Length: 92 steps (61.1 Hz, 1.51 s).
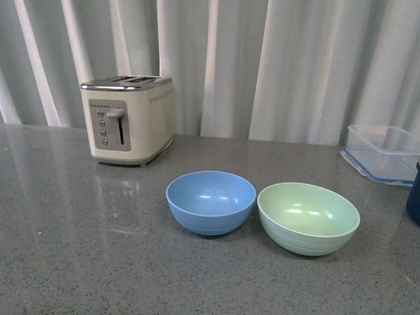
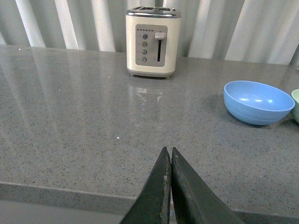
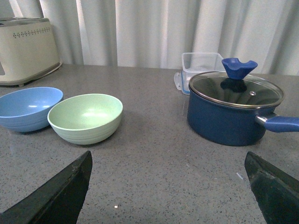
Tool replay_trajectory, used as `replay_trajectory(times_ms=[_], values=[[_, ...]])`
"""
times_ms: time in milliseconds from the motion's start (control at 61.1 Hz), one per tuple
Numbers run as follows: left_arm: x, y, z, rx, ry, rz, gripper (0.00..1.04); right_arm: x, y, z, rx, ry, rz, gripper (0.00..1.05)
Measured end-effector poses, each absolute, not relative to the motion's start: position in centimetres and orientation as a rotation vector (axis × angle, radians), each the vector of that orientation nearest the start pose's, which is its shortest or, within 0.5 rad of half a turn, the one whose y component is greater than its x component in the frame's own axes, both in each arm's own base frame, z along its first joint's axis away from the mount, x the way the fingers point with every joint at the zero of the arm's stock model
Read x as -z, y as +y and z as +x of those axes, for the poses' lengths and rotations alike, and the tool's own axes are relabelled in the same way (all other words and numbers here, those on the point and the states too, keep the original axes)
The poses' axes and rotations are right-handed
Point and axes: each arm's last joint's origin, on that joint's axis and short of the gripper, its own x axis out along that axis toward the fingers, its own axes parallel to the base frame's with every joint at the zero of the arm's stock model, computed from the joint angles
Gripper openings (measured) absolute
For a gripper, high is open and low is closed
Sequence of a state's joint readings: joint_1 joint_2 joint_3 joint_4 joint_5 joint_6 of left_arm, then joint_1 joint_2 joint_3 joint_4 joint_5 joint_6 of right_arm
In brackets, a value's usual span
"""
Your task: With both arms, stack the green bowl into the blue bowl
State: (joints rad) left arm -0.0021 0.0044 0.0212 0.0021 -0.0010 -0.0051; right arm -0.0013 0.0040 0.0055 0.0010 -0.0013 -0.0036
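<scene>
Left gripper (image 2: 169, 155) has its jaws pressed together with nothing between them, hanging over the near edge of the grey countertop (image 1: 65, 249). Right gripper (image 3: 168, 156) has its jaws spread wide and empty, low over the same surface. Ahead of the right gripper and toward the robot's left sits the green bowl (image 1: 308, 218), upright and empty. The blue bowl (image 1: 210, 202) is just beside it on its left, also upright and empty; can't tell whether the rims touch. A cream toaster (image 1: 128, 118) stands behind the blue bowl, further left, near the white curtain (image 1: 295, 65). On the right are a dark blue lidded pot (image 3: 233, 109) and, behind it, a clear rectangular container (image 1: 384, 152).
</scene>
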Motion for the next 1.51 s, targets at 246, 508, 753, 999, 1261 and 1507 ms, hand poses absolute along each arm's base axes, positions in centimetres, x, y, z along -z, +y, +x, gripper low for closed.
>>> replay_trajectory(times_ms=[246,508,753,999,1261,1507], values=[[-17.1,0.0,9.7,0.001,-0.018,-0.005,0.12,-16.5,0.0,9.8,0.0,-0.002,-0.004,0.95],[-17.1,0.0,9.7,0.002,-0.018,-0.005,0.73,-19.0,1.2,12.2,-0.116,0.659,0.096,0.95],[-17.1,0.0,9.7,0.002,-0.018,-0.004,0.98,-24.0,4.0,20.7,-0.177,0.715,0.131,0.95],[-17.1,0.0,9.7,0.002,-0.018,-0.004,0.98,-23.8,5.3,27.5,-0.145,0.82,0.223,0.95],[-17.1,0.0,9.7,0.002,-0.018,-0.004,0.98,-22.6,6.4,32.4,-0.118,0.863,0.249,0.95],[-17.1,0.0,9.7,0.002,-0.018,-0.004,0.98,-21.3,6.8,34.5,-0.113,0.889,0.245,0.95]])
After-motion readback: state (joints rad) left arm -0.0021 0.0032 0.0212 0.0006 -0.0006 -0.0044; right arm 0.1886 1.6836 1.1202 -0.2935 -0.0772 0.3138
